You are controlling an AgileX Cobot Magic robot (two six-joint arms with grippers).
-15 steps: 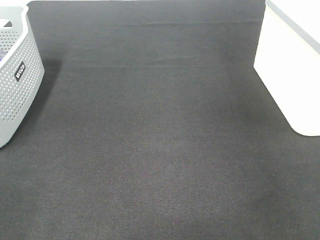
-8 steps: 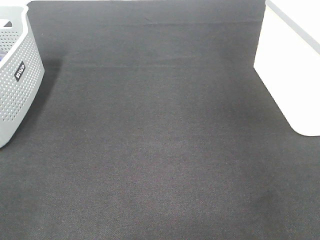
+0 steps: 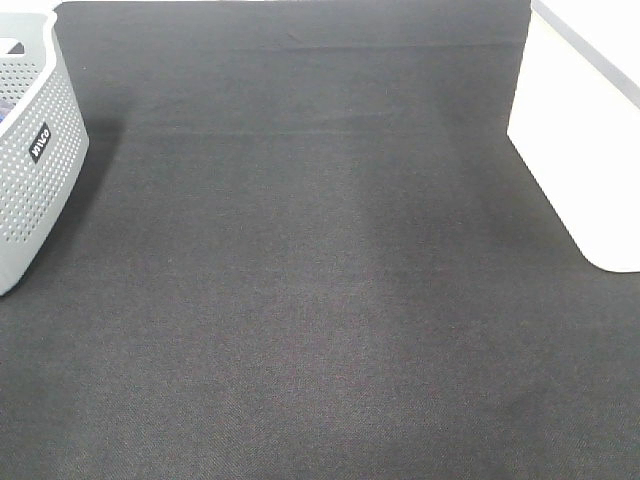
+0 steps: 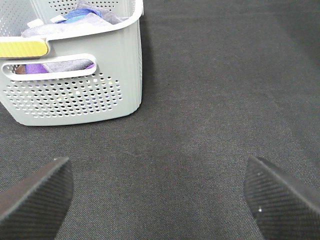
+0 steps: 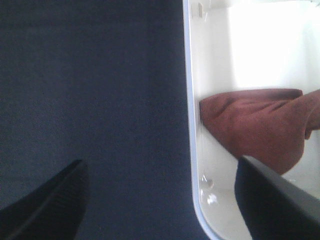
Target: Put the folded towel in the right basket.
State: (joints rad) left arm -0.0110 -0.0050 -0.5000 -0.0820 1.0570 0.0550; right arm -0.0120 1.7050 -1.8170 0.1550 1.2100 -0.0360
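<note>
A reddish-brown folded towel (image 5: 255, 130) lies inside the white right basket (image 5: 196, 150), against its near wall; it shows only in the right wrist view. In the exterior high view only the white basket's outer side (image 3: 575, 150) shows at the right edge. My right gripper (image 5: 160, 200) is open and empty, its fingers straddling the basket's rim above the mat. My left gripper (image 4: 157, 192) is open and empty over the dark mat, a little way from the grey basket (image 4: 80, 95). Neither gripper shows in the exterior high view.
The grey perforated basket (image 3: 30, 150) stands at the left edge and holds purple, blue and grey cloths (image 4: 60, 65). A dark mat (image 3: 310, 270) covers the table between the two baskets.
</note>
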